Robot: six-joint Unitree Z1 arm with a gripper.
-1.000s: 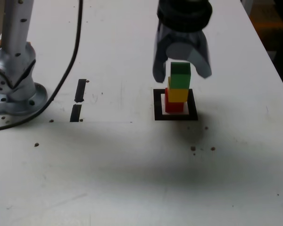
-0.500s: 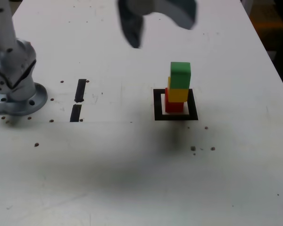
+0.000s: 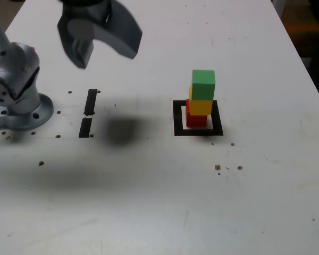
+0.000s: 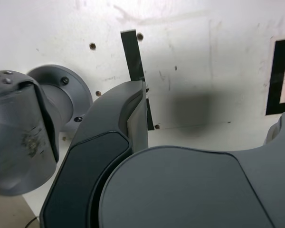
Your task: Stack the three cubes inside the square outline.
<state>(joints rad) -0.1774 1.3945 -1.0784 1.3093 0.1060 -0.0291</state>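
The gripper (image 3: 98, 40) hangs empty, jaws spread, above the tabletop between the robot's base and the square outline. Only the exterior view shows the whole stack: green cube (image 3: 203, 84) on yellow cube (image 3: 201, 105) on red cube (image 3: 196, 119), inside the square outline (image 3: 198, 131); the wrist view catches only the outline's edge (image 4: 278, 78) and a sliver of the red cube.

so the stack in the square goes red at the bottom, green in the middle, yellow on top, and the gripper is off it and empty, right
Not quite: the order of the upper two is swapped. In the exterior view the red cube sits at the bottom inside the square outline, the yellow cube is in the middle and the green cube is on top. The gripper is indeed off the stack, open and empty.
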